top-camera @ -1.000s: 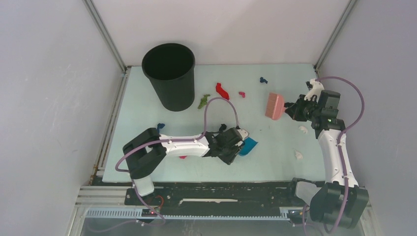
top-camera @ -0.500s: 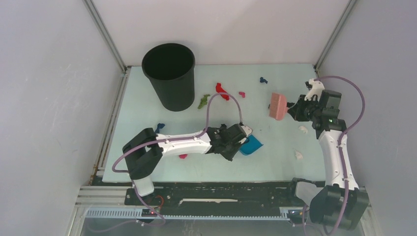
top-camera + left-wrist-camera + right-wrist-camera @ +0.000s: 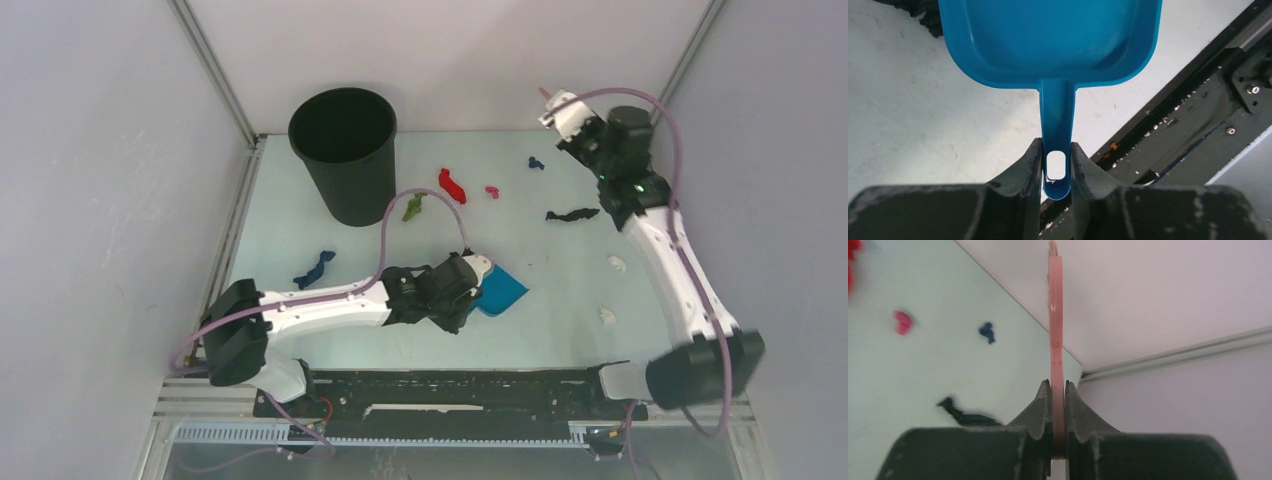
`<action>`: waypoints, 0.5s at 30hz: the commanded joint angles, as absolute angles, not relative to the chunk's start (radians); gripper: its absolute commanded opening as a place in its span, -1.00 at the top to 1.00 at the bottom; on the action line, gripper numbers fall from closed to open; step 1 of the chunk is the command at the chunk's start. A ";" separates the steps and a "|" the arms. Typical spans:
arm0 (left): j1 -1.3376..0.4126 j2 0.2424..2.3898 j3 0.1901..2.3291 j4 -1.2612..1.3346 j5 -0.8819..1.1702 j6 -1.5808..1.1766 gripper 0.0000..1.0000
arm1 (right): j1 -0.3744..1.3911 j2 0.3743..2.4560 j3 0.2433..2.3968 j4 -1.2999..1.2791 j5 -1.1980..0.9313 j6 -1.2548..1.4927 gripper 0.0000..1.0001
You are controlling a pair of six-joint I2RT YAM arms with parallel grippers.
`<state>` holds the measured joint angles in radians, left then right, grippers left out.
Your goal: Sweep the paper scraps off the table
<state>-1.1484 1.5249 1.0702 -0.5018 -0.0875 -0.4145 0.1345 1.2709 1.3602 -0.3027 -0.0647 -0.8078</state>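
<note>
My left end effector [image 3: 1056,150] is matt black; the moulded plastic dustpan [image 3: 1048,45] in it is bright blue. My right end effector [image 3: 1058,387] is black too, its thin plastic brush handle [image 3: 1055,315] salmon pink. The smooth rectangular counter [image 3: 560,300] is plain pale mint green. The small crumpled paper scraps [image 3: 452,186] are red, green, magenta, dark blue and black. The round plastic bin [image 3: 345,150] is black. My arms [image 3: 330,308] are white with black joints.

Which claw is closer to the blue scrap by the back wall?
Right. The right claw hovers close to the blue scrap; the left claw sits far off, near the front.
</note>
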 commanded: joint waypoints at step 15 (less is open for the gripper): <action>-1.229 1.473 1.020 -0.420 -0.081 -0.387 0.99 | -0.129 1.356 1.494 -1.026 0.339 -0.385 1.00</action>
